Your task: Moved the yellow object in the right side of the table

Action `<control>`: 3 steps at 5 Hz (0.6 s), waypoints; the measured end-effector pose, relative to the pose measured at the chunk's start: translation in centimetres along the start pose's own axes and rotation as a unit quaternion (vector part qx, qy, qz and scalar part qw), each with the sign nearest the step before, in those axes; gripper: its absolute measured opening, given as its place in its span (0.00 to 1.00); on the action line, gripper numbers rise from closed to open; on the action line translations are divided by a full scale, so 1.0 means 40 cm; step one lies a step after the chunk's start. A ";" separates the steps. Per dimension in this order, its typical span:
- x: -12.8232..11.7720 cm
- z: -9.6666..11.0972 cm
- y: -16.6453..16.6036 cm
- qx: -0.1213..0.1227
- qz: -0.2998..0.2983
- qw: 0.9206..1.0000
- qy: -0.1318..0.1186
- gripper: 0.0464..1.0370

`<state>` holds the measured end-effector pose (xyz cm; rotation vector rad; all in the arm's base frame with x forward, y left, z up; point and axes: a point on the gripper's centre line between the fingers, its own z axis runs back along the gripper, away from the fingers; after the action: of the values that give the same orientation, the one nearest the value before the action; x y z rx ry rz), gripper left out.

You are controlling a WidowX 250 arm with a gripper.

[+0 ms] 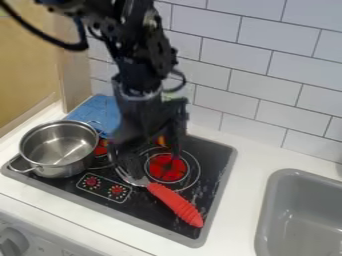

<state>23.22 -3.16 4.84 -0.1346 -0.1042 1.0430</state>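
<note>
**Claw hanging over the stove, yellow thing peeking through**

At the bottom of the frame, a red-handled tool (175,204) is lying on the black stove (219,156), its handle slanting down to the right and its metal head reaching in under the claw (148,159). The grey sink (268,212) is filling the lower right; between it and the stove, the white desk (248,150) is offering the likely landing strip. The pot (61,170) is sitting on the stove's left side.

The claw is pointing down near the centre, its two sides standing wide apart. Between them, a small orange-yellow patch (161,141) is showing, just above the right burner (167,167). It is probably the yellow thing, lying within the claw's span and slightly beyond it; its long axis and any contact are staying hidden, so I cannot tell them. Lining up on that patch without catching the tool's head is looking like the step in hand; carrying right comes after.

Farther back, a yellow-green patch (169,95) is showing behind the arm (137,60), leaving some doubt about which is meant. The blue cloth (99,112) is lying upper left, near the tiled wall (267,90).
</note>
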 end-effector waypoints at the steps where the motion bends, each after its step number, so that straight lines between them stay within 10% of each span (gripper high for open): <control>1: 0.018 0.002 -0.036 0.011 -0.030 0.999 0.006 0.96; 3: 0.079 -0.005 -0.130 0.034 -0.102 0.994 0.031 0.96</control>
<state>29.27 -3.01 5.53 -0.0929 -0.0263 0.8368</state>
